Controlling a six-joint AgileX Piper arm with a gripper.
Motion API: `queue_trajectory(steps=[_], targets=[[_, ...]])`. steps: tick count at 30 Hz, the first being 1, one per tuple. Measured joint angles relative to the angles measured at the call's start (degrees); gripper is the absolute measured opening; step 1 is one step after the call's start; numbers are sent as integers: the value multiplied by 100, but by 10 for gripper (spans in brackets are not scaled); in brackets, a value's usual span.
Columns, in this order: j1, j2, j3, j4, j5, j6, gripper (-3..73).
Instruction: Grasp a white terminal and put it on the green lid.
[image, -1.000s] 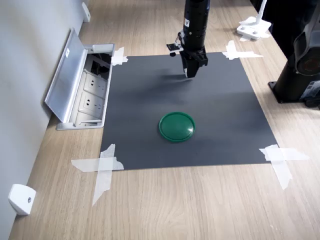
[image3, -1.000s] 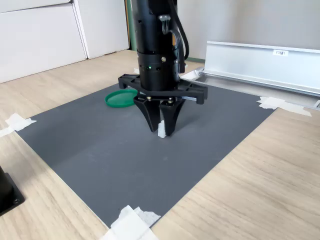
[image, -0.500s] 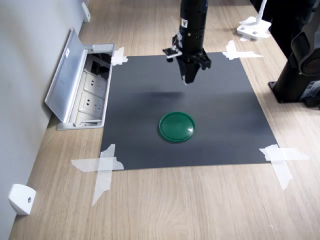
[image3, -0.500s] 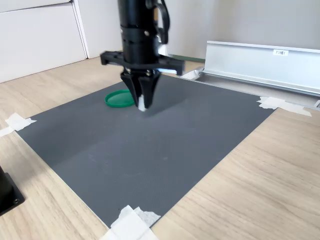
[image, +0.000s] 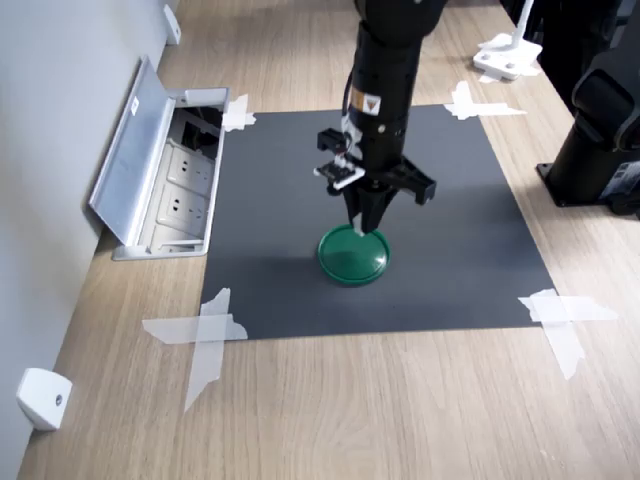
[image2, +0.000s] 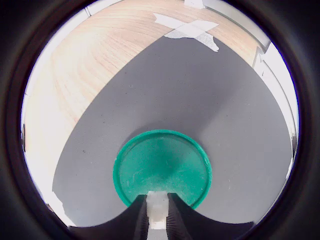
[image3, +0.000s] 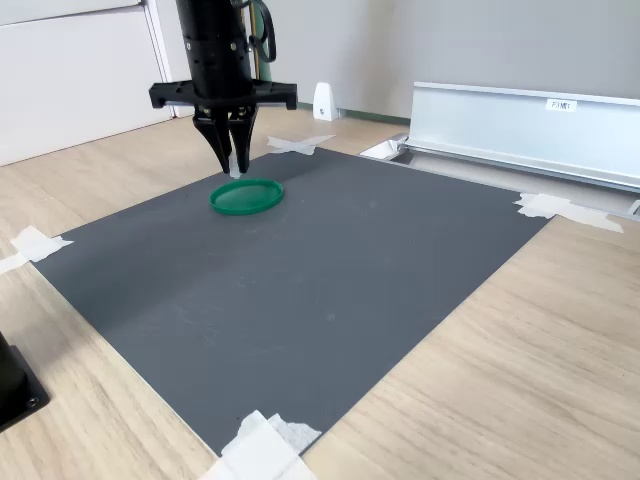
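The green lid (image: 352, 256) lies flat on the dark grey mat (image: 450, 200). It also shows in the second exterior view (image3: 247, 196) and fills the middle of the wrist view (image2: 162, 167). My gripper (image: 364, 228) points straight down just above the lid's far edge, a little off the surface. It is shut on the white terminal (image2: 157, 210), a tiny white block pinched between the black fingertips (image2: 140, 222). In the second exterior view the terminal (image3: 236, 169) hangs at the tips of the gripper (image3: 232, 166), above the lid's rim.
Tape strips (image: 205, 335) hold the mat's corners to the wooden table. An open socket box with a metal flap (image: 165, 175) sits at the first exterior view's left, a white wedge block (image: 42, 398) near its bottom left, and a black stand (image: 600, 140) at its right.
The arm has carried the terminal from the mat's far part, at the top of the first exterior view, to just above the green lid. The gripper has closed on it.
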Motion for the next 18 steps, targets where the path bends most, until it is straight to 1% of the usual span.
queue_trajectory(steps=[6, 10, 11, 13, 18], targets=[[3, 85, 0, 0, -158, -133, 94], [3, 101, -7, 28, -202, -353, 128], [3, 101, -7, 41, -202, -418, 149], [3, 101, -7, 53, -202, -546, 218], [3, 101, -7, 60, -151, -643, 459]])
